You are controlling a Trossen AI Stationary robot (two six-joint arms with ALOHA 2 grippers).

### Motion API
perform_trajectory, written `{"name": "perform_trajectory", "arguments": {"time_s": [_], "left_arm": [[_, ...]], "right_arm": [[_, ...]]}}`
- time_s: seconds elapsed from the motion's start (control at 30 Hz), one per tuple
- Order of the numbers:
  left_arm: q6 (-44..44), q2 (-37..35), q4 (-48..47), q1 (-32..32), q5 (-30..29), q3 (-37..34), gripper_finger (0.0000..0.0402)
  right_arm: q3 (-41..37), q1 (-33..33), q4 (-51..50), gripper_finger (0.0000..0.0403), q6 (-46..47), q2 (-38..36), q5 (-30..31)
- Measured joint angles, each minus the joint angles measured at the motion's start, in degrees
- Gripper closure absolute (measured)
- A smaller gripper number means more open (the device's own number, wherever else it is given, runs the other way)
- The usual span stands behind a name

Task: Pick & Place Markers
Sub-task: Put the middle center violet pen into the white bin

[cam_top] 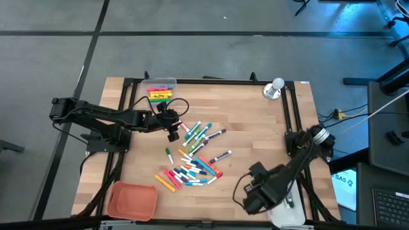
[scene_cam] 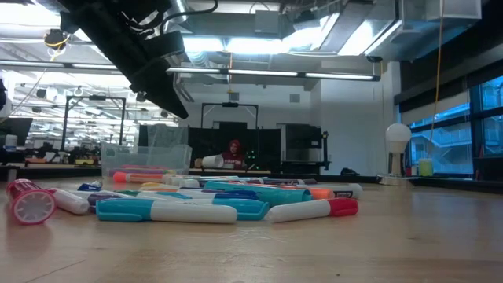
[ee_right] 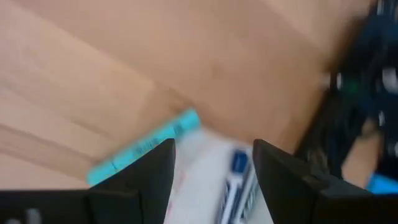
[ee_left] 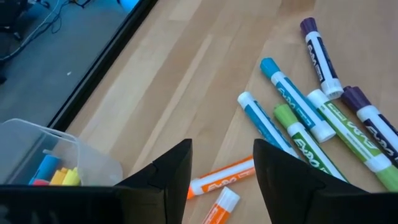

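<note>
Many coloured markers [cam_top: 195,160] lie loose on the middle of the wooden table [cam_top: 255,128]; the low view shows them as a heap [scene_cam: 204,200]. My left gripper [cam_top: 174,133] hangs open above the heap's far left end. Two orange markers [ee_left: 217,180] lie on the wood below its fingers [ee_left: 222,146]. A clear box [cam_top: 161,86] at the far left holds a few markers. My right gripper [cam_top: 262,199] is open over a white container [ee_right: 205,180] at the near right corner. In that container lies a blue marker [ee_right: 235,180], and a teal marker [ee_right: 143,149] lies by its rim.
A lamp with a round white bulb stands at the far right corner. An orange tray [cam_top: 132,199] sits at the near left corner. A black frame [cam_top: 291,115] runs along the table's edges. Bare wood lies between the heap and the right arm.
</note>
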Motion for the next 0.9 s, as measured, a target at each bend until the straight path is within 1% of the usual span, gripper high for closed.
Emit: {"name": "perform_trajectory", "arguments": {"time_s": [0.1,0.23,0.37,0.5,0.6,0.67,0.7,0.77,0.83,0.9], "left_arm": [[1.75,0.0,1.19,0.0,-0.98,0.0,0.0235],[3.44,0.0,3.41,0.0,-0.92,0.0,0.0235],[3.89,0.01,3.13,0.0,-0.89,0.0,0.0235],[3.96,0.01,1.41,0.0,-0.83,0.0,0.0235],[4.02,0.0,-0.57,0.0,-0.79,0.0,0.0235],[3.98,0.01,-1.29,0.0,-0.8,0.0,0.0235],[3.8,0.01,-1.67,0.0,-0.8,0.0,0.0235],[3.63,0.0,-1.88,0.0,-0.78,0.0,0.0235],[4.22,0.01,-1.73,0.0,-0.79,0.0,0.0235],[5.0,0.0,-1.72,0.0,-0.78,0.0,0.0235]], "right_arm": [[0.0,-2.91,0.19,0.0189,-4.96,-1.54,4.41],[0.01,-7.77,2.17,0.0189,-12.07,-2.88,8.34],[0.02,-12.37,3.05,0.0187,-24.18,-2.76,10.59],[-0.64,-16.22,3.8,0.0187,-36.28,-2.23,16.5],[-1.6,-18.84,4.95,0.0187,-37.82,-2.23,20.68],[-1.6,-20.86,6.14,0.0187,-37.56,-2.23,22.09],[-1.6,-21.9,8.73,0.0186,-37.88,-2.27,22.06],[-1.62,-23.84,18.61,0.0186,-42.74,-2.37,20.27],[-1.62,-25.28,31.68,0.0186,-51.99,-2.37,15.85],[-1.62,-26.5,42.64,0.0186,-60.45,-2.24,10.9]]}}
